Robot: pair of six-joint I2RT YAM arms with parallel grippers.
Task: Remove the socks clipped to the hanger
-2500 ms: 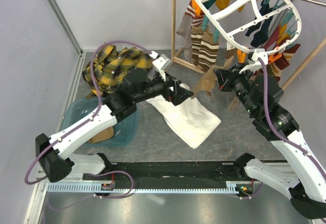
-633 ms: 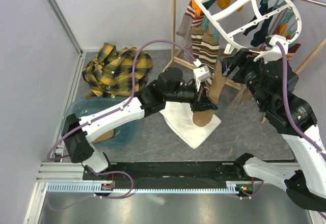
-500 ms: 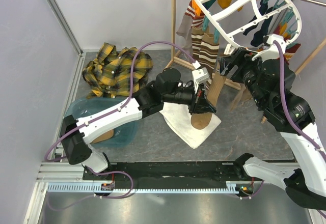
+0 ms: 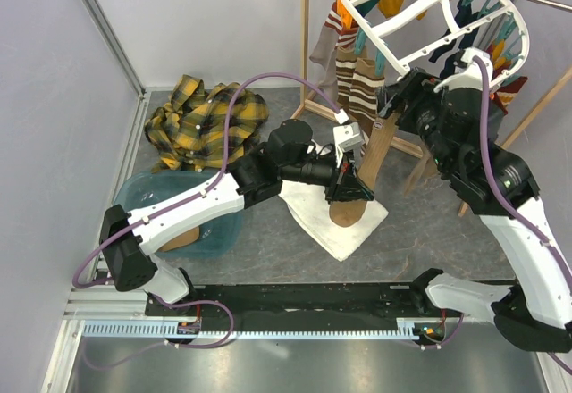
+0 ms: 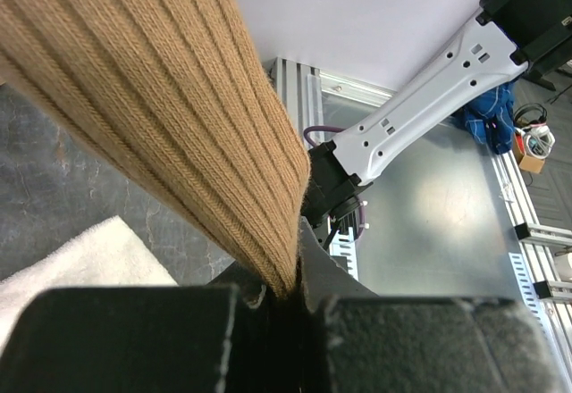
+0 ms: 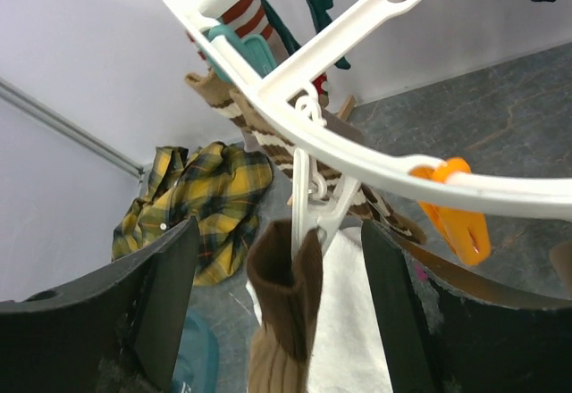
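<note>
Tan sock (image 4: 350,212) lowered; white towel (image 4: 320,229), grey tabletop (image 4: 420,243), lilac walls (image 4: 54,98).

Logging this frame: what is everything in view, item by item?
tan sock: one, tan, hanging from white clip, lower end in left gripper
other socks: several, striped, mustard, navy, teal, clipped around hanger
hanger: one, white, hanging top right
other clips: count unclear, orange and teal, along hanger ring
plaid shirt: one, yellow-black, far left
towel: one, white, centre
basin: one, teal, near left
wooden rack: one, light wood, back right
left gripper: shut on tan sock
right gripper: open, by white clip
</note>
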